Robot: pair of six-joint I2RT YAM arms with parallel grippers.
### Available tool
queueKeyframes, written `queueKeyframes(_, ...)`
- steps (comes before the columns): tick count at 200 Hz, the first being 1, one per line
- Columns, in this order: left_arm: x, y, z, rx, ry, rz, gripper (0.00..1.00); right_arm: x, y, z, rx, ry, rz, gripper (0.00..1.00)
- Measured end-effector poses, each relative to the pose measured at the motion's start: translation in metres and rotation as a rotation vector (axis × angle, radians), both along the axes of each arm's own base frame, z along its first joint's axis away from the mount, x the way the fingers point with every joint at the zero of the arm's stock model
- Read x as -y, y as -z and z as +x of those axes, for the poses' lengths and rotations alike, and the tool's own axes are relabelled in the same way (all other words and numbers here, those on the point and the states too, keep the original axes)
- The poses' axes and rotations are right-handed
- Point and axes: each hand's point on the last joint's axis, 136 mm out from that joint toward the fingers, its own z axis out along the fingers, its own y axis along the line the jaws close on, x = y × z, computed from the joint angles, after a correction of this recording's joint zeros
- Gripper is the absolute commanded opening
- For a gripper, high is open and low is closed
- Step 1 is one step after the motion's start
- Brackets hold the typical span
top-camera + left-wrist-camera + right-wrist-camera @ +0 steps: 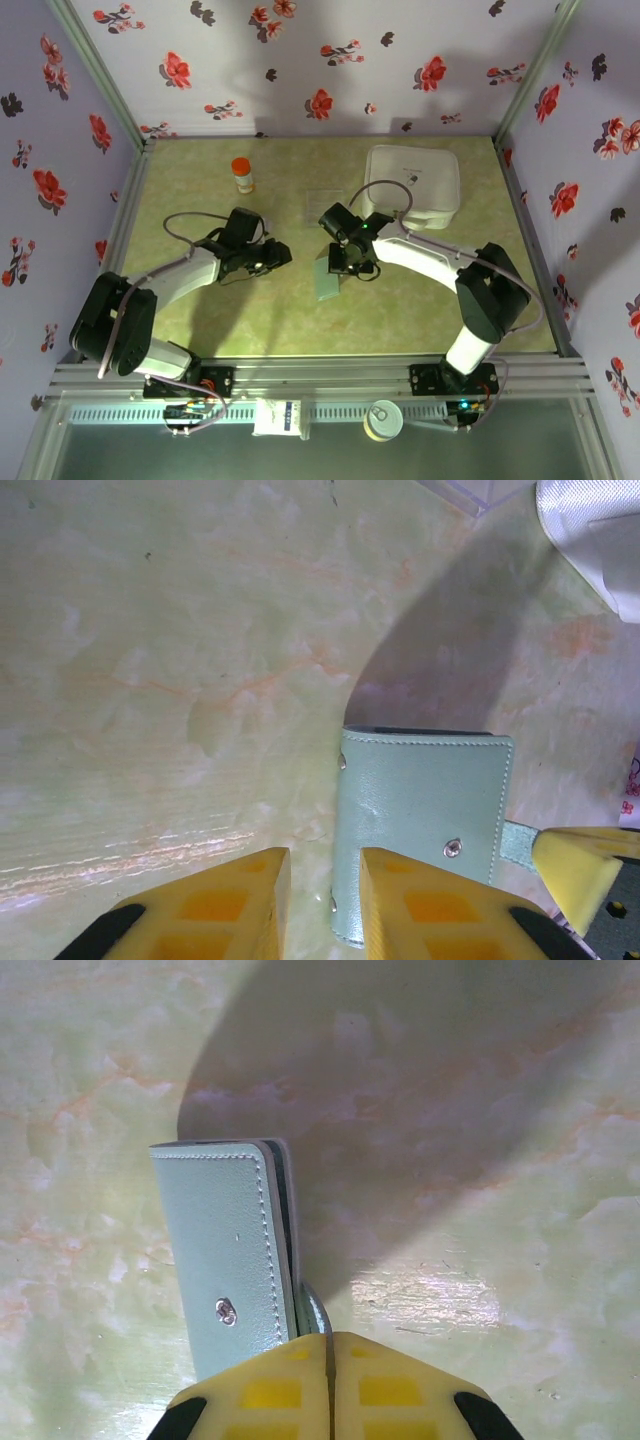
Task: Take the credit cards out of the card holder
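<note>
The right end effector (328, 1345), pinched shut on the strap (311, 1310) of the closed card holder (225, 1250) lying just ahead of it, could slip off so thin a hold, while the narrowly open, empty left end effector (322, 870) beside the holder braces nothing.

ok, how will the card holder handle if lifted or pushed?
Holder looks like soft stitched panels, so probably floppy at the fold. Flat and thin: likely slides on the glossy table, won't roll. Right jaws pinch only its strap, so it may dangle when lifted.
</note>
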Motion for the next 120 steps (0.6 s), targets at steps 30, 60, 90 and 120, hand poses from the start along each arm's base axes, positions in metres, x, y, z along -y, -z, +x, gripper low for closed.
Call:
queueKeyframes(30,-0.003,-0.001,0.002,0.002,-0.011,-0.001,0.24,-0.006,-0.006,0.001,0.016,0.008,0.007,0.00)
queueKeyframes(60,-0.005,-0.002,0.003,0.004,-0.018,-0.002,0.24,-0.010,-0.011,0.000,0.033,0.022,0.015,0.00)
queueKeyframes(90,-0.007,-0.003,0.004,0.004,-0.023,-0.002,0.25,-0.012,-0.020,-0.001,0.056,0.040,0.029,0.00)
queueKeyframes(120,-0.010,-0.007,0.006,0.012,-0.033,-0.004,0.24,-0.017,-0.025,-0.001,0.076,0.061,0.044,0.00)
